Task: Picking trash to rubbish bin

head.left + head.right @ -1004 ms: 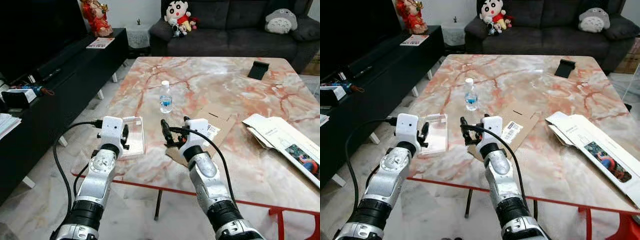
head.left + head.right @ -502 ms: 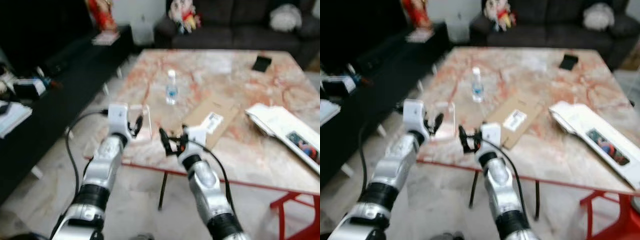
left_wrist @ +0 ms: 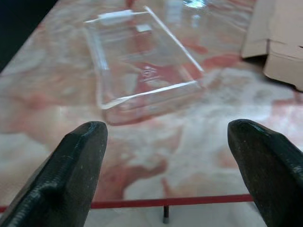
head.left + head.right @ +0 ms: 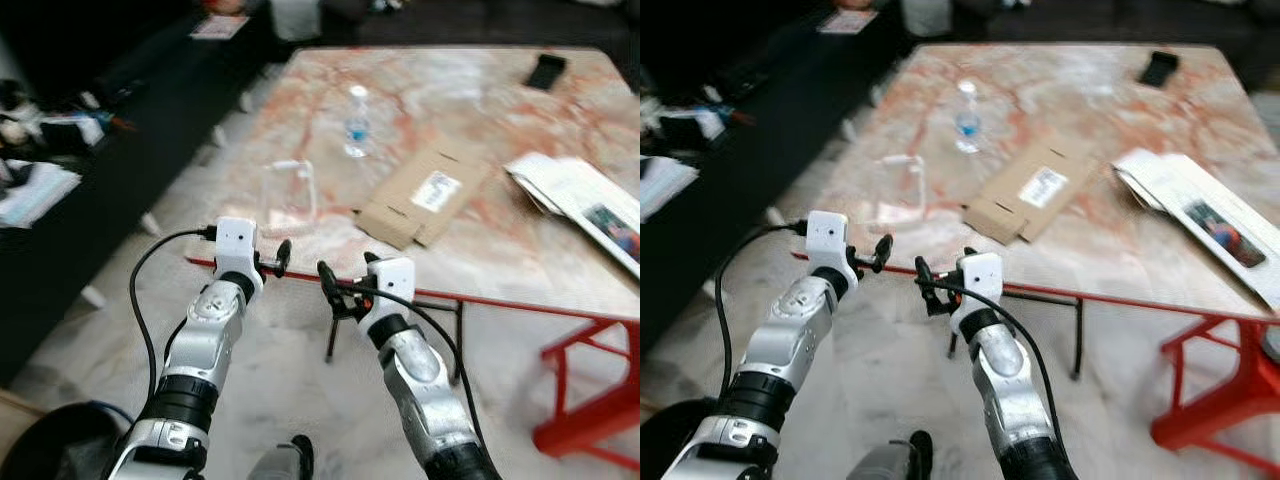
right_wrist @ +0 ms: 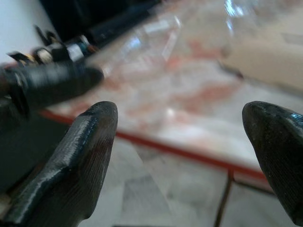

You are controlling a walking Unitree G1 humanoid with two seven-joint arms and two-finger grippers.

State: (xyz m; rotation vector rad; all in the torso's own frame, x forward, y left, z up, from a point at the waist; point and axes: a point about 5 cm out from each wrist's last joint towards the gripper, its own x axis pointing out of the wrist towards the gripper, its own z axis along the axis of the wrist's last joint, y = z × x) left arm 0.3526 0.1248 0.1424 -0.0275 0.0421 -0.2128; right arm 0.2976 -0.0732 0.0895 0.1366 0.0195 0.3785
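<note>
Left tool [image 4: 272, 262] held just off near edge of pink-veined marble desk [image 4: 520, 240] with red rim, black fingers [image 3: 71, 175] spread wide, nothing between them. Right tool [image 4: 345, 280] beside it over floor, fingers likewise apart, empty. Clear plastic rectangular tray [image 3: 142, 56] lies on desk near its near edge, straight ahead of left tool. Flat brown cardboard sheet with white label [image 4: 425, 195] to right of tray. Small clear water bottle with blue label [image 4: 356, 122] upright, farther back. White printed carton [image 4: 590, 205] at desk's right side.
</note>
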